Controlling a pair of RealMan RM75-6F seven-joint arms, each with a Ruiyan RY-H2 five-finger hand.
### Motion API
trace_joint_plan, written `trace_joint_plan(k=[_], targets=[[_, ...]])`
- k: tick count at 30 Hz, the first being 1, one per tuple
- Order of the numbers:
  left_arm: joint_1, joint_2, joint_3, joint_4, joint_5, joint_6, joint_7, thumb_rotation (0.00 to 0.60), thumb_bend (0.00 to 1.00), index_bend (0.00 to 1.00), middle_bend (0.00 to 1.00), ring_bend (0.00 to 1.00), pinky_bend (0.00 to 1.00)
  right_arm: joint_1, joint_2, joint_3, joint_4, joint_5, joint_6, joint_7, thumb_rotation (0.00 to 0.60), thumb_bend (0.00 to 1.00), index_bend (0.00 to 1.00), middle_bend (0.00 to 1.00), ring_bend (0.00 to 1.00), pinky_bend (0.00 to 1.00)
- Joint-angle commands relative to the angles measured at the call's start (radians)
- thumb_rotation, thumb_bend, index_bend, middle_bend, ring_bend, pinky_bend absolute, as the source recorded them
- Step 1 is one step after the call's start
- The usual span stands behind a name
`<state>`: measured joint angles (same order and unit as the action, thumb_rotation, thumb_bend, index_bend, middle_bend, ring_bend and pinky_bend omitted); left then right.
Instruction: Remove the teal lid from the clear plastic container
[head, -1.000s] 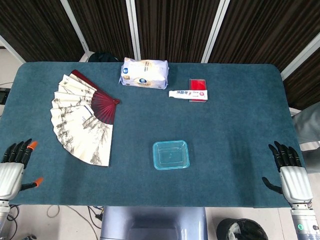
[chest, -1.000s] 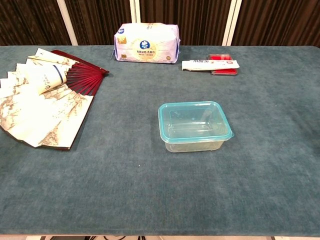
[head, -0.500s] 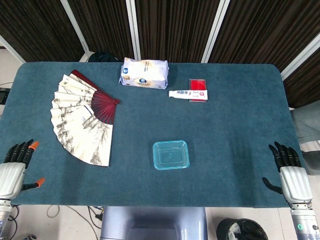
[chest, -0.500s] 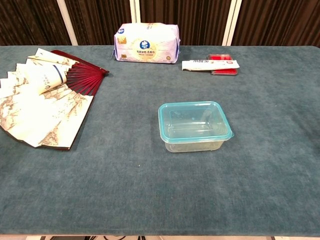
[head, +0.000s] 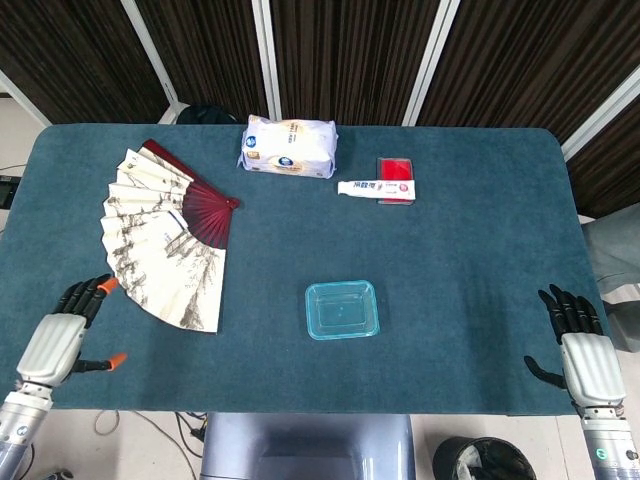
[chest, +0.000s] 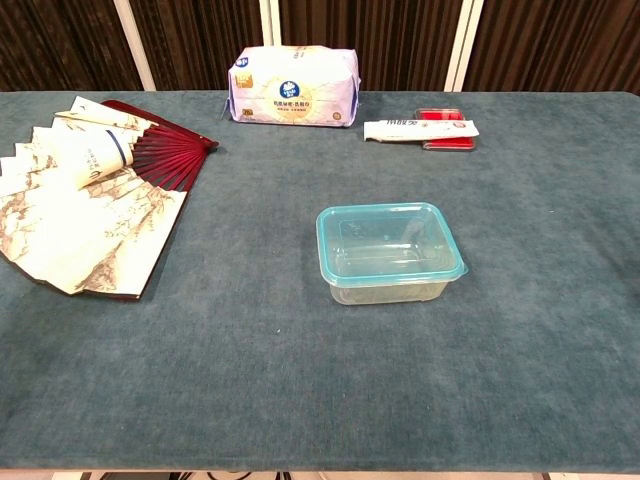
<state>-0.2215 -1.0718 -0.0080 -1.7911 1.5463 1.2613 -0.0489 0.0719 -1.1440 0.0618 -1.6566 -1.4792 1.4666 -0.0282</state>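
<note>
The clear plastic container (head: 342, 310) (chest: 388, 280) stands near the middle of the table's front half, its teal lid (head: 342, 307) (chest: 387, 240) seated flat on top. My left hand (head: 62, 334) hovers over the table's front left corner, fingers spread, holding nothing. At the front right edge my right hand (head: 580, 345) is also spread and empty. Both hands are far from the container, and neither shows in the chest view.
An unfolded paper fan (head: 165, 232) (chest: 85, 190) lies at the left. A pack of wipes (head: 289, 146) (chest: 293, 98) sits at the back centre. A toothpaste tube (head: 375, 187) (chest: 420, 129) lies across a red box (head: 396, 170) (chest: 444, 116) beside it.
My left hand has moved in from the table's left edge toward the right and a little forward over the cloth. The right hand and the container have not moved.
</note>
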Motion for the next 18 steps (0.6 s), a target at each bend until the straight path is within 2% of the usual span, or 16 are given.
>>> trace_joint_plan(k=[1,10,18], targets=[[-0.084,-0.031,-0.038,-0.027,-0.018,-0.102,0.0,0.6,0.01,0.0,0.0,0.0,0.05,0.0,0.001,0.001,-0.003,0.004,-0.002,-0.001,0.6,0.29,0.0,0.0,0.0,0.0],[-0.219,-0.196,-0.131,-0.05,-0.186,-0.24,0.149,0.6,0.0,0.0,0.0,0.0,0.05,0.0,0.004,0.004,-0.013,0.018,-0.01,0.004,0.6,0.29,0.0,0.0,0.0,0.0],[-0.32,-0.33,-0.181,-0.033,-0.337,-0.316,0.27,0.6,0.0,0.0,0.0,0.0,0.05,0.002,0.008,0.007,-0.018,0.029,-0.018,0.01,0.6,0.29,0.0,0.0,0.0,0.0]])
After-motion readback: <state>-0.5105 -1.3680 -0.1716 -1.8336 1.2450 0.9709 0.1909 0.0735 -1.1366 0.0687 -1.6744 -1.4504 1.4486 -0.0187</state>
